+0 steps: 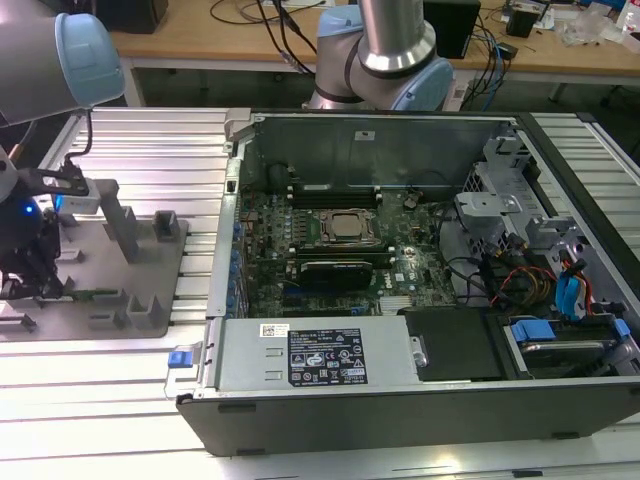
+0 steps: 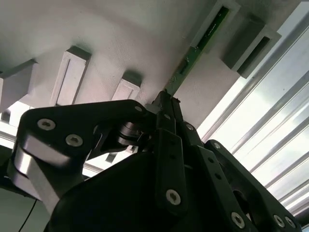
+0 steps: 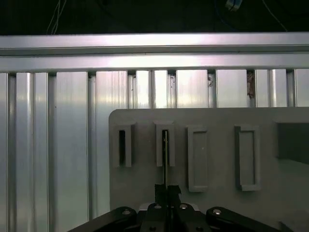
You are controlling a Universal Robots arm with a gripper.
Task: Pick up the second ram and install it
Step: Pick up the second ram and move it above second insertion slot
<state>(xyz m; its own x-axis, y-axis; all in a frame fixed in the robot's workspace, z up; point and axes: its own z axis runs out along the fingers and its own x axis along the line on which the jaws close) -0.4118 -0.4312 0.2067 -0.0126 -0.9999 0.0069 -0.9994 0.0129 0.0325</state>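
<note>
**Station.** A ribbed aluminium surface is seen in the exterior view, with an open computer case at centre. A grey fixture plate lies at nine o'clock of the case, just beside its wall. Grey fixture blocks stand upright on the plate.

**End effector.** The end effector is found at nine o'clock in the exterior view, low over the left side of the fixture plate. In the second wrist view its fingers are drawn together on the near end of the second ram. The board is clamped between them.

**Second ram.** The thin green board is seated on edge in a slotted block on the fixture plate. It runs from that slot straight to the clamped fingers. In the first wrist view it is seen edge-on as a thin dark line. One end is in the slot and the other is at the fingertips. It is well apart from the case.

**Case interior.** The motherboard is exposed, with the CPU socket near its middle. A black rectangular module lies at six o'clock of the socket, just beside it.
</note>
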